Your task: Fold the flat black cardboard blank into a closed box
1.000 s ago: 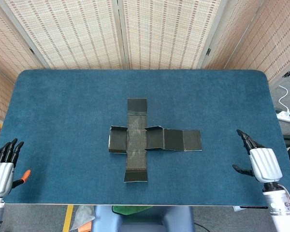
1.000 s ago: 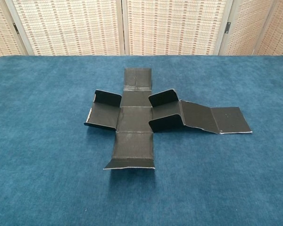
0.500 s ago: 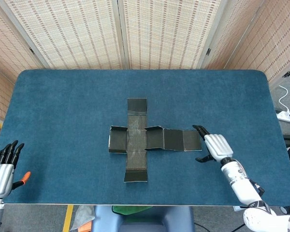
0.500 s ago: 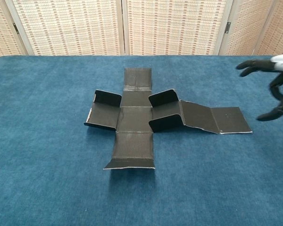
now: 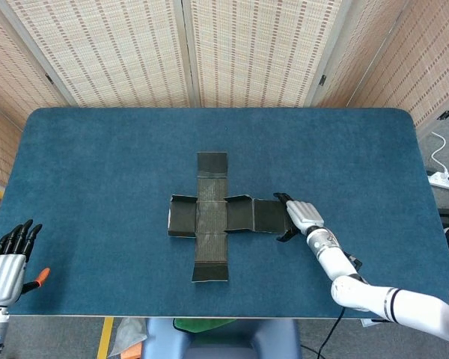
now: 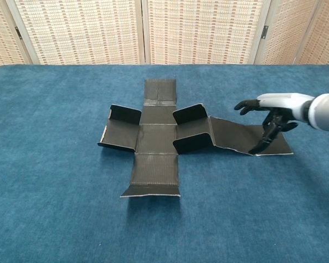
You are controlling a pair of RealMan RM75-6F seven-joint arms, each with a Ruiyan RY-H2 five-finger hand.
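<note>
My right hand (image 5: pixel 299 215) has moved left onto the right end of the black cardboard blank (image 5: pixel 212 215), fingers spread. My left hand (image 5: pixel 6 263) stays low left, open.

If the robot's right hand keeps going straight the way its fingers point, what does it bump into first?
Probably the black cardboard blank itself. The right hand hovers over its outermost right panel, fingers pointing left along the strip, so the raised flap near the middle looks first in line, though the hand's height is unclear.
</note>
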